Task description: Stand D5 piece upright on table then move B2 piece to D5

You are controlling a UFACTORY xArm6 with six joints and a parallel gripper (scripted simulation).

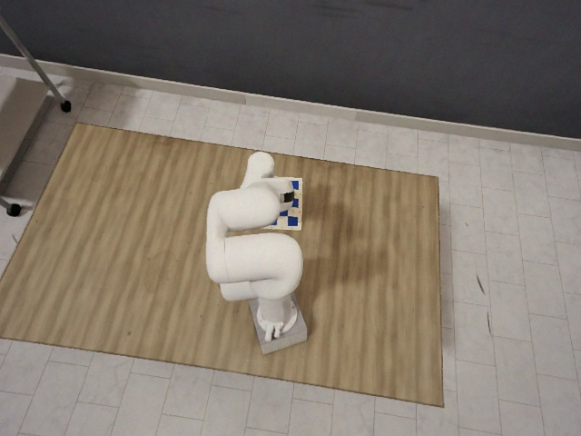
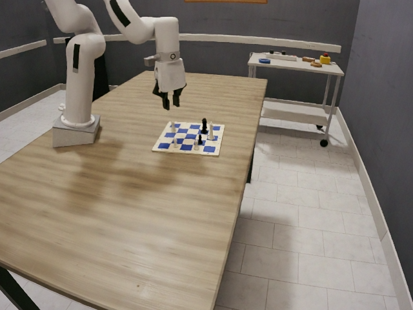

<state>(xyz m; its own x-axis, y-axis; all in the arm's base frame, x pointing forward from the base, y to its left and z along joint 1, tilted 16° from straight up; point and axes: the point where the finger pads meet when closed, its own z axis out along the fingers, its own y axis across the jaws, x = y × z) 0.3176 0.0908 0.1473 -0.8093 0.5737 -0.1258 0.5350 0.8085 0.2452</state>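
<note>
Top view: the white arm [image 1: 255, 262] bends over the board [image 1: 294, 223], hiding most of it; only the blue and cream squares at its right end show, and no piece or the pincer can be made out here. The board lies on the wooden surface [image 1: 117, 225], beyond the arm's base [image 1: 300, 331].

Exterior view: the pincer [image 2: 170, 100] hangs well above the board [image 2: 160, 148], over its far-left side, fingers pointing down and drawn in to a narrow gap with nothing between them. On the board stand six pieces, all upright: a tall black piece [image 2: 204, 125] and a small black piece [image 2: 200, 139] toward the far right, a tall white piece [image 2: 211, 130] just beside them, and three small white pieces [image 2: 173, 126] elsewhere. The edge lettering is too small to read, so I cannot tell which piece sits on D5 or B2.

The step in hand appears to be the approach to the D5 piece. To do it well, centre the pincer straight above that piece, keep the gap just wider than it, descend vertically between neighbours without brushing them, and close low enough for a firm hold.
</note>
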